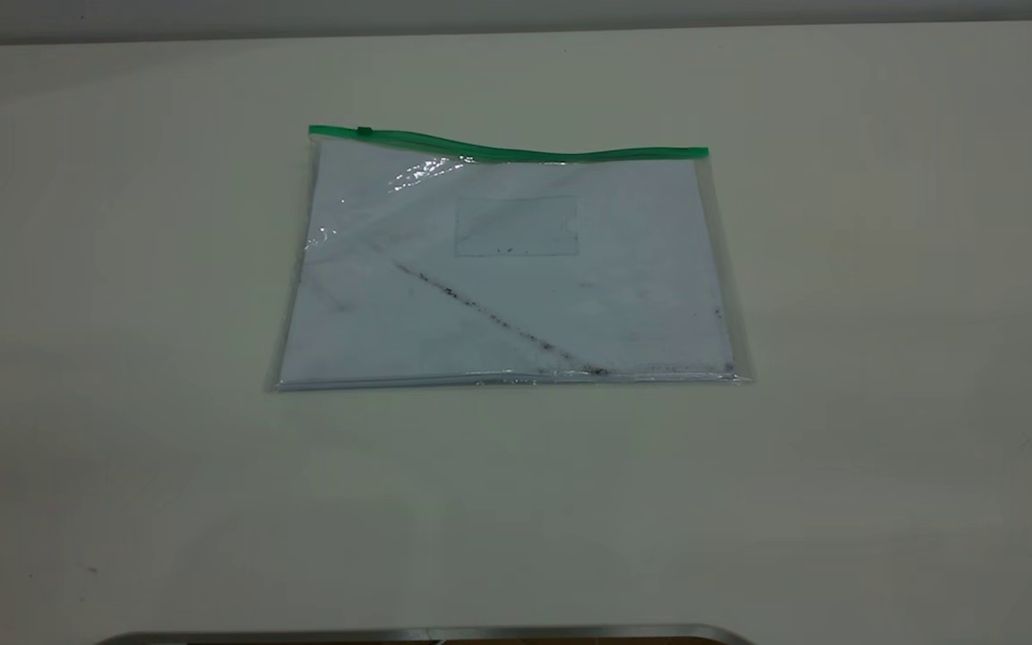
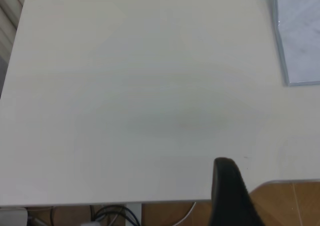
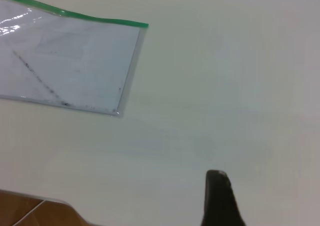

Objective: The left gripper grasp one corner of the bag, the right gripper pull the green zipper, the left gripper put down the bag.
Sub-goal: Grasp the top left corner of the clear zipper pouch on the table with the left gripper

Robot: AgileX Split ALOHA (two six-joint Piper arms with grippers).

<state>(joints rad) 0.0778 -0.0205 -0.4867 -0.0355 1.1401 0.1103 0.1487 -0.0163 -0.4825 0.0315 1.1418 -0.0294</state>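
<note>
While the bag lies flat, green zipper on its far edge, both grippers sit well clear; finger states cannot be told.

Only one black finger each of the left gripper and right gripper shows, rest cropped off.

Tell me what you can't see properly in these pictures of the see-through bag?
- Left gripper: only one dark finger shows in the left wrist view, cut off by the edge.
- Right gripper: same in the right wrist view.
- Both arms: outside the exterior view.
- Bag: mostly cut off in the left wrist view.
- Green zipper slider: too small to judge.
</note>
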